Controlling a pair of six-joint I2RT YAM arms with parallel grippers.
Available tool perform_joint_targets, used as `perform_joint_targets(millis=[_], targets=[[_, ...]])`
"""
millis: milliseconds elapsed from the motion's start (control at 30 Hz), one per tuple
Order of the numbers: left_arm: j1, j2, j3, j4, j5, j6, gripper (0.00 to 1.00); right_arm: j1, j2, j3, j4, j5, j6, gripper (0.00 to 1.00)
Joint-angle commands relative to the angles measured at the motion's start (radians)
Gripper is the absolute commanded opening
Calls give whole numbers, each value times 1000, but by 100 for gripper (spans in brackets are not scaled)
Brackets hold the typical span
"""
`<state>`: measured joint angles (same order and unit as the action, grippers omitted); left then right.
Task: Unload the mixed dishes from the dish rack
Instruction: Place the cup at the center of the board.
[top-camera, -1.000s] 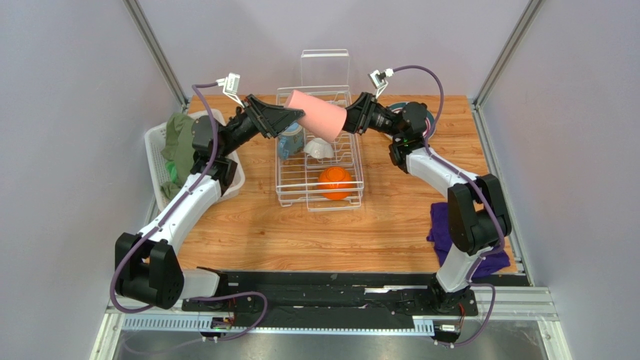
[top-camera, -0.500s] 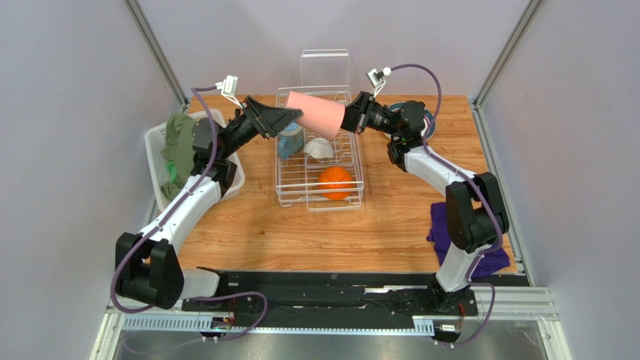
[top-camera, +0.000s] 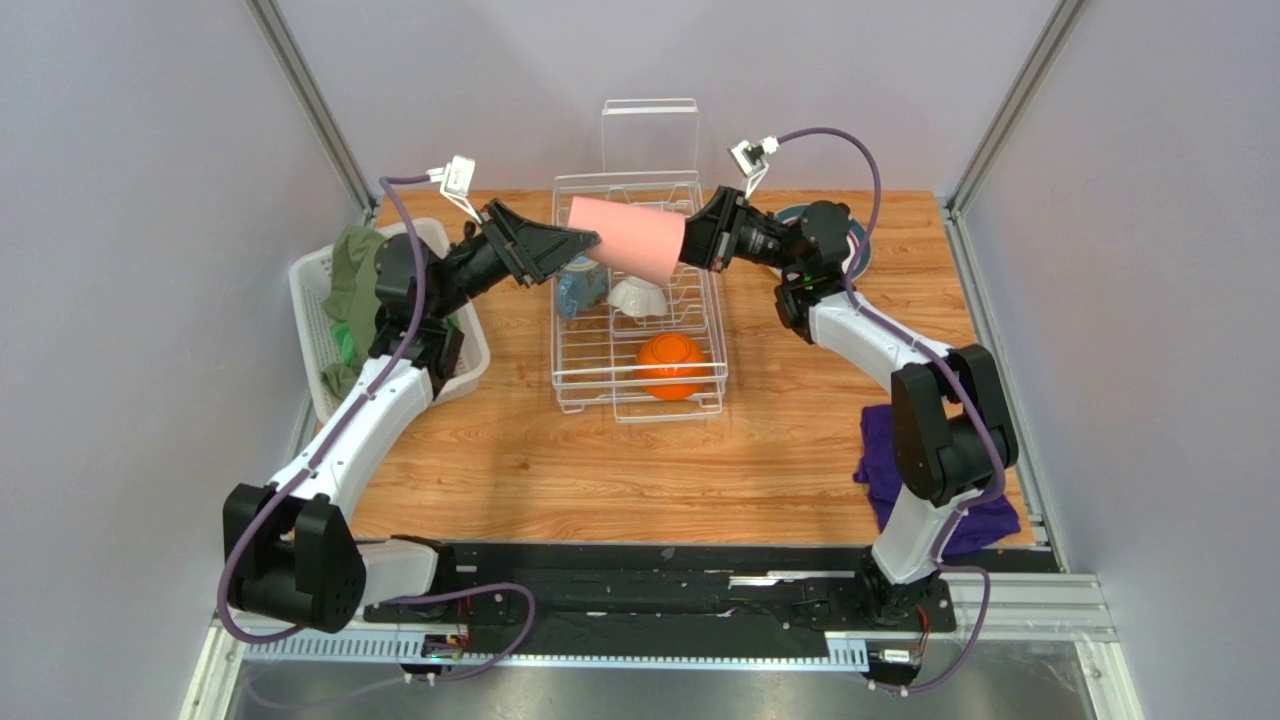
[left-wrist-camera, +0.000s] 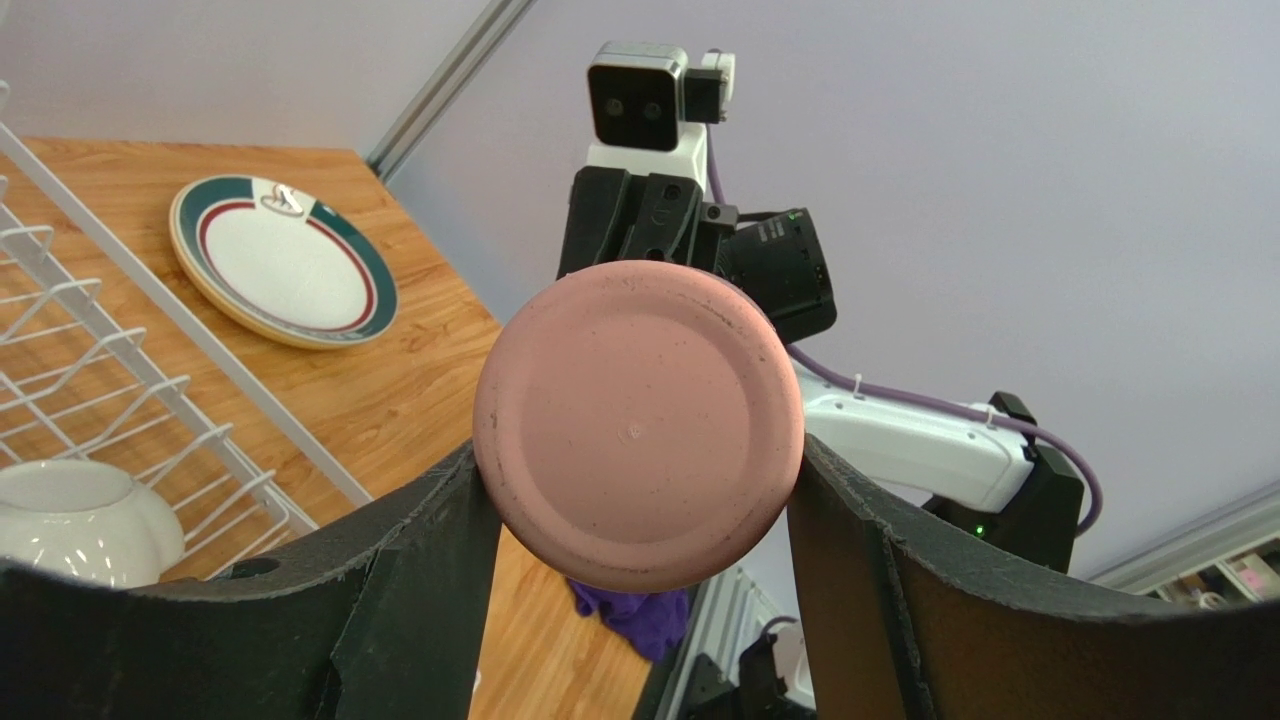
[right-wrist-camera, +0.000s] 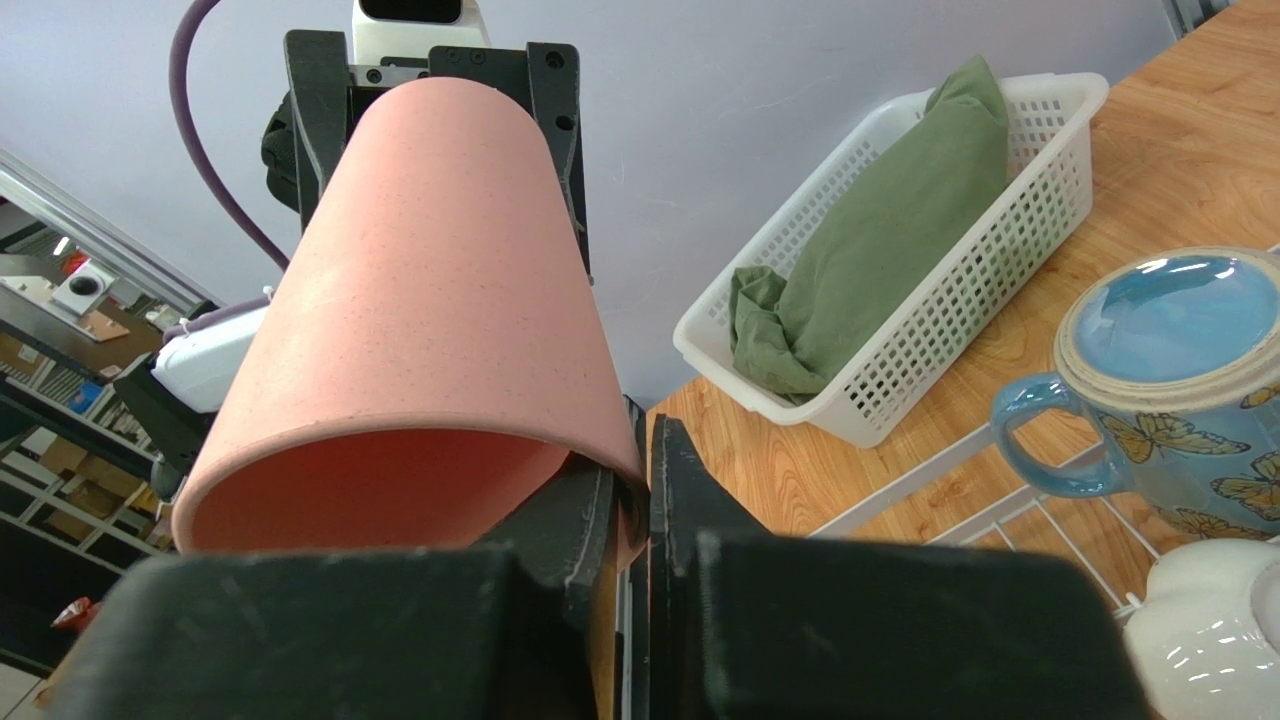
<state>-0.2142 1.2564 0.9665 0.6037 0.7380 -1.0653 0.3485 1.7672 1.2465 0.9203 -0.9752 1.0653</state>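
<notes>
Midway, left gripper (top-camera: 568, 240) and right gripper (top-camera: 691, 240) both clamp the pink cup (top-camera: 631, 240) over the dish rack (top-camera: 601, 384). Plate (left-wrist-camera: 283, 263) out; mug (right-wrist-camera: 1187, 375), white cup (left-wrist-camera: 75, 518), bowl (top-camera: 670, 365) left inside.

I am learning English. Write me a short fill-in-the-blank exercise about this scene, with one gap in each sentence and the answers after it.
1. The cup gripped by the left claw and the right claw is ____ in colour.
2. The green cloth lies in a white plastic ____.
3. The bowl in the dish rack is ____.
4. The dark-rimmed plate lies on the wooden ____.
Missing words: pink; basket; orange; table.
</notes>
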Motion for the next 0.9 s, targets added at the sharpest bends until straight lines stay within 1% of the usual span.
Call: perform_joint_targets(millis=[0,133,167,200,233,467,533,567,600,633,667,700,733,767,800,833,867], targets=[[47,-35,3,-21,-25,128,69,-55,-69,2,23,32,18,0],[55,-29,0,-44,-22,149,82,-71,-83,-2,52,32,53,0],[56,-29,-2,-45,-22,153,84,-74,-90,-1,58,30,56,0],[59,-29,-5,-47,-20,157,89,-80,-94,1,61,30,61,0],[62,-29,-6,-51,-17,159,91,-85,-98,2,63,32,64,0],[73,-40,-25,-68,-23,195,93,-120,-110,25,94,29,120,0],[73,-46,-20,-87,-25,223,93,-140,-120,36,75,18,113,0],[73,-49,-11,-100,-25,261,94,-147,-127,42,16,9,93,0],[73,-58,-3,-120,-31,289,94,-158,-138,47,-41,4,15,0],[73,-63,8,-184,-37,316,94,-181,-161,53,-107,3,-37,0],[73,-66,32,-221,-46,371,94,-193,-178,71,-277,10,-94,0],[73,-71,44,-284,-58,401,94,-221,-192,85,-379,18,-249,0],[73,-71,55,-312,-61,430,94,-233,-215,106,-629,33,-336,0],[73,-72,79,-343,-66,483,94,-244,-222,175,-770,94,-446,0],[73,-71,92,-401,-75,510,94,-265,-224,209,-898,136,-614,0],[73,-68,104,-430,-77,559,94,-276,-221,244,-1101,214,-693,0],[73,-61,129,-456,-78,580,94,-289,-219,286,-1171,258,-746,0]])
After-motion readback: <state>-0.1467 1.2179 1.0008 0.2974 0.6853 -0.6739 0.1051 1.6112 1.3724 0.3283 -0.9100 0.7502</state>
